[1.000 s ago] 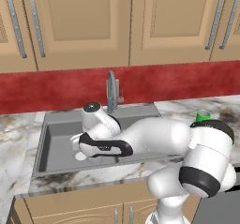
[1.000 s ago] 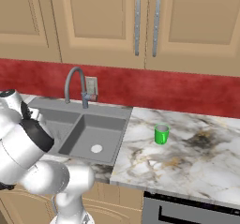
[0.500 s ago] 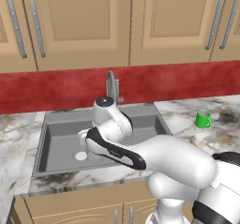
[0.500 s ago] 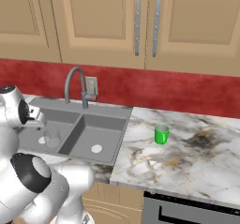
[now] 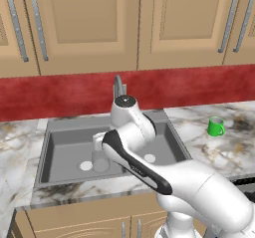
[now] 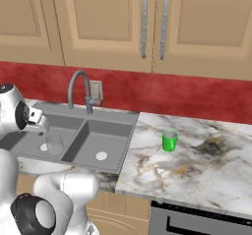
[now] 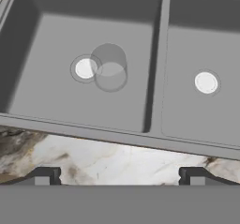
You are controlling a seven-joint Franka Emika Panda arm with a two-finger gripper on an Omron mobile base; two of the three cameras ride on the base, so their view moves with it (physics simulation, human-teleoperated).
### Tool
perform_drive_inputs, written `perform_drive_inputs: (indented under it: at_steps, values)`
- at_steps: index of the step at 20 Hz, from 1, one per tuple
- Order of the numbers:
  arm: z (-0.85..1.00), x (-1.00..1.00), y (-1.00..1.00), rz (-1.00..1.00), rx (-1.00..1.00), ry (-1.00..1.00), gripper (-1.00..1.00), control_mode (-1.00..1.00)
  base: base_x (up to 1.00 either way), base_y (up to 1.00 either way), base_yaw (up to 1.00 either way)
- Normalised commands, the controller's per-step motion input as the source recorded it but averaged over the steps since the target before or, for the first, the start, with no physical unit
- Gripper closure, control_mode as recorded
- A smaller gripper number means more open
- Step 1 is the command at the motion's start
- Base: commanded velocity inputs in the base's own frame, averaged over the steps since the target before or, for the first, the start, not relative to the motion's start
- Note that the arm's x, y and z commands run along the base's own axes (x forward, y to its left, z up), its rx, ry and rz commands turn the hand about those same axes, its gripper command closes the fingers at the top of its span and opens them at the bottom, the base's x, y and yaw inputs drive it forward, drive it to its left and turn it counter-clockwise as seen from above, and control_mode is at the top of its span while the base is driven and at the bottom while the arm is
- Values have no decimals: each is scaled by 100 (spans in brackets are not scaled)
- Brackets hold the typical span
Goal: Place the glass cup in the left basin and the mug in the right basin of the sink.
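The glass cup (image 7: 110,68) stands upright in the left basin (image 7: 42,87), just beside its pale drain, and also shows as the glass cup (image 5: 100,160) and the glass cup (image 6: 54,143). My gripper (image 7: 119,176) is open and holds nothing. It hovers over the sink's front rim (image 7: 117,136), apart from the cup. The hand (image 5: 98,141) hangs higher than the cup and some way back from it. The green mug (image 5: 215,127) stands on the marble counter right of the sink, seen too as the mug (image 6: 170,140). The right basin (image 7: 201,45) holds only its drain.
A curved grey faucet (image 6: 78,84) rises behind the sink's divider. Marble counter (image 6: 206,160) stretches to the right of the mug, with a dark oven front (image 6: 197,221) below it. Wooden cabinets (image 5: 129,23) hang above the red backsplash.
The arm has swung round, and the hand has risen a little over the left basin. The glass cup stays standing by the drain, and the mug has not moved.
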Motion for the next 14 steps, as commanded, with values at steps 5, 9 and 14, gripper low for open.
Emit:
perform_drive_inputs:
  at_steps: [5, 9, 14]
  values:
    - [34, -30, -41, 0, 0, 0, -100, -100, 0, 0, 0]
    - [26, -31, -49, 2, 0, 0, -100, -100, 0, 0, 0]
    - [23, -33, -48, 4, 0, 0, -100, -100, 0, 0, 0]
